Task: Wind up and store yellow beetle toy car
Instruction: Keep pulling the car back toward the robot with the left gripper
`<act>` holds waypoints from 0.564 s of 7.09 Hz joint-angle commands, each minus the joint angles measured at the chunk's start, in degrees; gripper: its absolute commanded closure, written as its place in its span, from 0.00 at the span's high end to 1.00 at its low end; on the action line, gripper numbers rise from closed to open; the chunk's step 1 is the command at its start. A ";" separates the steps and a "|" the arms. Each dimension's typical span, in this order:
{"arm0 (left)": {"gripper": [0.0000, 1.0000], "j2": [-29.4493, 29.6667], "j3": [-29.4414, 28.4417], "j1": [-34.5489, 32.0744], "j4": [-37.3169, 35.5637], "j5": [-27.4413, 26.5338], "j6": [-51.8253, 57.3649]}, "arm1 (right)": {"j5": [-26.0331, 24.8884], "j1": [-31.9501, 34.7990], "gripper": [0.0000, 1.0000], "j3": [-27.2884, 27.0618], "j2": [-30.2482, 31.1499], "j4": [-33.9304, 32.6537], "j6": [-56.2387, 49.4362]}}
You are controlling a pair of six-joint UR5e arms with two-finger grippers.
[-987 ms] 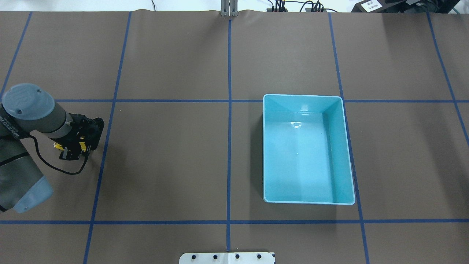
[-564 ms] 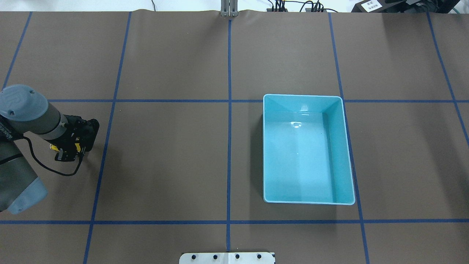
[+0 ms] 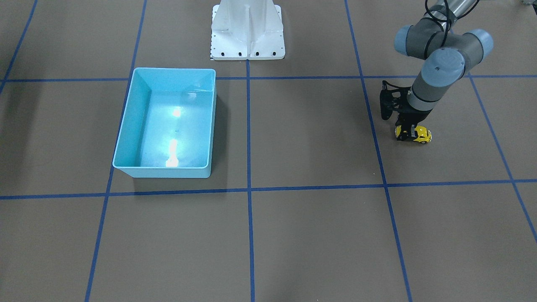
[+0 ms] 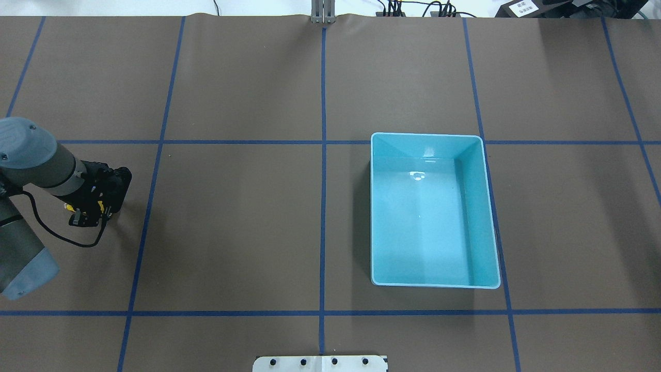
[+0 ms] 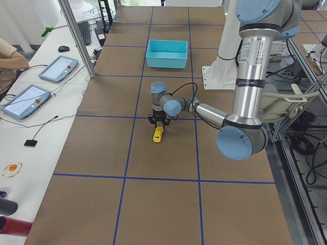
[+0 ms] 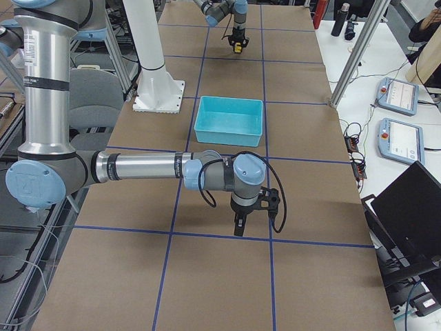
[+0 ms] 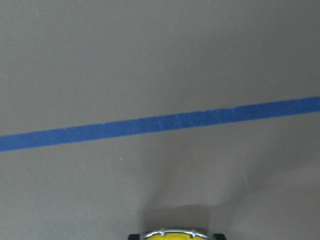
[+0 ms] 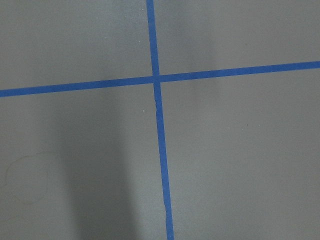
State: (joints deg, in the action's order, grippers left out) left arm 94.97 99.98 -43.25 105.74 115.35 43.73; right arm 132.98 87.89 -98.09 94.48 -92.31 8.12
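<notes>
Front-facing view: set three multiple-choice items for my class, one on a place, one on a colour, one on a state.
1. Where is the yellow beetle toy car? A in the bin; B at the left gripper; C under the bin.
2. The bin is: A red; B green; C light blue.
3. The bin is: A empty; B full; C overturned.
B: gripper fingers flank the car. C: its walls are light blue. A: only its bare floor shows.
</notes>
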 commanded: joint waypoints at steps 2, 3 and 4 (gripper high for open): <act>0.00 -1.45 -0.05 -0.78 1.75 0.22 0.22 | 0.00 0.00 0.99 -0.09 0.00 -0.07 -0.04; 0.00 -1.46 -0.31 -0.87 2.01 0.66 1.35 | 0.00 0.00 0.99 -0.09 0.00 -0.07 -0.04; 0.00 -1.46 -0.49 -1.13 2.10 1.01 1.36 | 0.00 0.00 0.99 -0.09 0.00 -0.07 0.05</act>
State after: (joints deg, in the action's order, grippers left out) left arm 93.56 99.71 -44.11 107.65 115.96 44.71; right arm 132.98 87.89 -98.16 94.48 -92.37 8.11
